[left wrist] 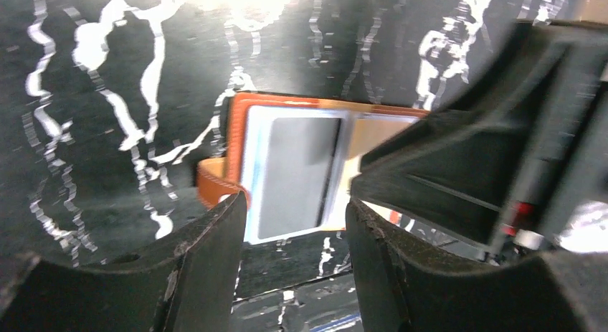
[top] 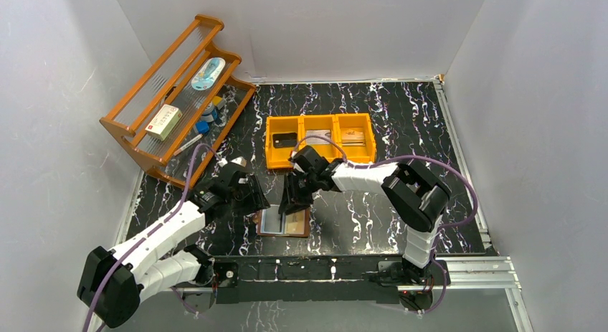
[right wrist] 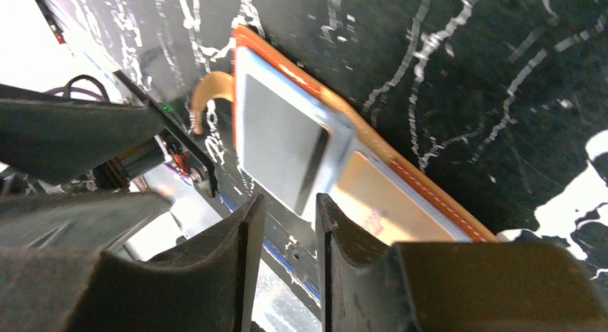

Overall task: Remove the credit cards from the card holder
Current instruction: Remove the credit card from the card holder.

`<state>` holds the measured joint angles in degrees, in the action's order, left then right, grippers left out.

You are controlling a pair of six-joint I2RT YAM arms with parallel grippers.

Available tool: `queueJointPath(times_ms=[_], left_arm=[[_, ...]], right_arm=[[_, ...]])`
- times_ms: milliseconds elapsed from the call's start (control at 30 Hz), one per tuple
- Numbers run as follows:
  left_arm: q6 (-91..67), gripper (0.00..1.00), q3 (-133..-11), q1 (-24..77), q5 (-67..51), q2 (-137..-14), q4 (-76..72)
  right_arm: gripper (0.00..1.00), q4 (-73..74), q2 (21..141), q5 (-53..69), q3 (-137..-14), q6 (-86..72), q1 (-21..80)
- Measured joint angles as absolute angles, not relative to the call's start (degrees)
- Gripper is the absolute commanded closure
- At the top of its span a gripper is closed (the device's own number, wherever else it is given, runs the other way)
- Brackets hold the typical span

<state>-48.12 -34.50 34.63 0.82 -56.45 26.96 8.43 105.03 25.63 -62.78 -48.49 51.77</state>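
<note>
The brown card holder [top: 304, 223] lies open on the black marbled table near the front edge. A silvery-grey card [left wrist: 297, 173] sits in its left clear pocket, and a tan card [right wrist: 383, 197] in the right one. The grey card also shows in the right wrist view [right wrist: 278, 140]. My left gripper [top: 256, 197] is open and empty, just above the holder's left end [left wrist: 235, 127]. My right gripper [top: 292, 201] hovers over the holder's middle, with its jaws a narrow gap apart and nothing between them. In the left wrist view the right gripper's body [left wrist: 495, 153] hides the holder's right half.
An orange three-compartment bin [top: 320, 119] stands behind the grippers, with a black card [top: 285, 139], a silvery card [top: 316, 138] and a tan card [top: 353, 136] in it. A wooden rack [top: 179, 95] stands at the back left. A metal rail [top: 337, 264] runs along the front.
</note>
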Motion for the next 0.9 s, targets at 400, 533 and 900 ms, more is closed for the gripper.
queueJointPath(times_ms=[400,533,900], left_arm=[[-44.73,0.54,-34.09,34.63,-9.78,-66.35,18.46],[-44.53,0.56,-32.84,34.63,-9.98,-67.83,18.59],[-44.05,0.8,-30.04,34.59,-13.39,-68.88,16.88]], right_arm=[[0.68,0.97,106.63,27.62,-57.39,-52.82,51.64],[0.71,-0.97,107.02,28.25,-55.77,-54.37,51.27],[0.84,-4.75,108.12,30.44,-54.28,-57.14,49.89]])
